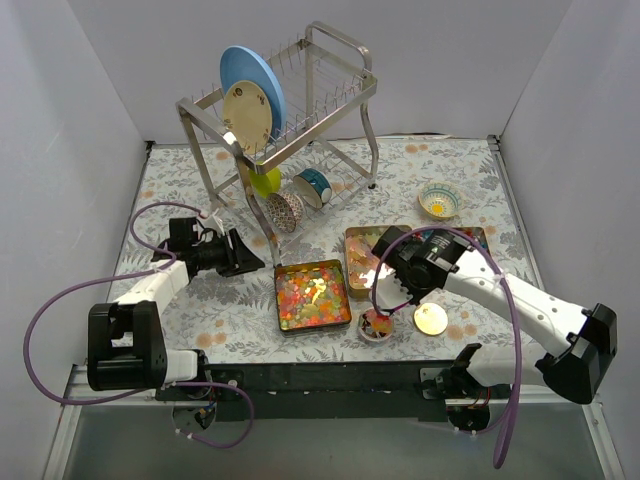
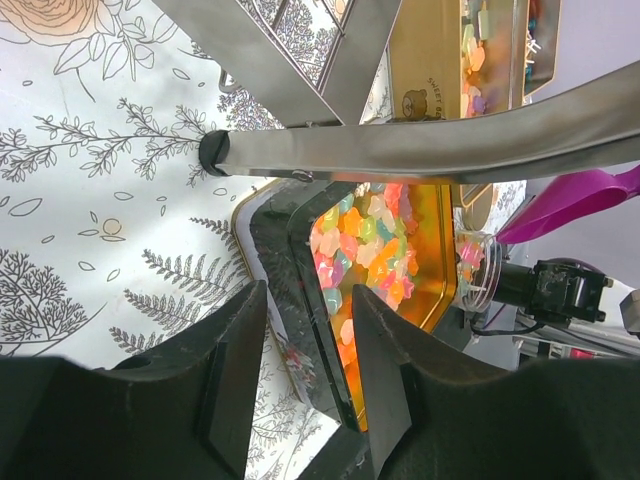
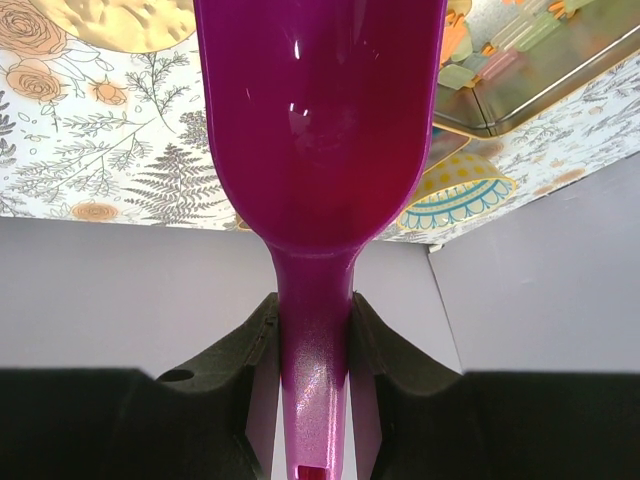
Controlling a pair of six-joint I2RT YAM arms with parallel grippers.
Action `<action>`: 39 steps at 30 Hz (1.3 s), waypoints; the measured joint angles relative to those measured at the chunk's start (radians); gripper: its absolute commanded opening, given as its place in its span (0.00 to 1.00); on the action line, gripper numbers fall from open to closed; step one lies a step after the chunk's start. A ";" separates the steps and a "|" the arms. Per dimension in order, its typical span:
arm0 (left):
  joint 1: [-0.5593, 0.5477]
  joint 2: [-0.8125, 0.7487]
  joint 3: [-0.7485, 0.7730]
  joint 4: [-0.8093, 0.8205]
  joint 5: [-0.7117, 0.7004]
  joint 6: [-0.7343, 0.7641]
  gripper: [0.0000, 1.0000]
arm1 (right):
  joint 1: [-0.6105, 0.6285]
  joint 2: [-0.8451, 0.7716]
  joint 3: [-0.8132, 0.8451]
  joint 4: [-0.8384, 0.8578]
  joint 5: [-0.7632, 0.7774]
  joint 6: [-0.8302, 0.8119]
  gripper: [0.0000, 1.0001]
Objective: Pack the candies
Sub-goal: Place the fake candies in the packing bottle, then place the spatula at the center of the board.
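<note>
Purple plastic fills the right wrist view: the scoop (image 3: 320, 120), its handle clamped between the fingers of the right gripper (image 3: 312, 325). Seen from above, that gripper hangs at 1 o'clock from a small clear jar (image 1: 377, 325), which stands at 4 o'clock from a square gold tin (image 1: 279, 300). A round gold lid (image 1: 431, 319) lies flat at 3 o'clock from the jar. The candies (image 1: 312, 293) lie as a bright mixed heap inside the square tin, and more show in a second tin (image 1: 351, 245) at 2 o'clock from it, partly behind the right arm. The left gripper (image 1: 238, 252) sits at 10 o'clock from the square tin, beside a leg of the dish rack (image 1: 290, 110), its jaws apart and holding nothing.
</note>
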State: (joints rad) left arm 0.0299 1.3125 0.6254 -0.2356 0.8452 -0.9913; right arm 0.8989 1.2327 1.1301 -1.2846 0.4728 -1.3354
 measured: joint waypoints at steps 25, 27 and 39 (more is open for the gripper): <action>0.006 -0.001 0.203 -0.293 -0.046 0.041 0.40 | -1.054 -0.124 -0.038 0.322 -0.401 0.425 0.01; 0.007 -0.004 0.219 -0.305 -0.048 0.026 0.40 | -1.169 -0.029 -0.008 0.369 -0.449 0.475 0.01; 0.012 -0.021 0.246 -0.363 -0.035 0.006 0.41 | -1.328 0.402 0.079 0.543 -0.556 0.634 0.01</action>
State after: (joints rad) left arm 0.0422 1.2919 0.8715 -0.5987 0.8104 -0.9852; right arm -0.4294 1.6344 1.2087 -0.7418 -0.0830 -0.7010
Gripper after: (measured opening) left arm 0.403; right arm 0.354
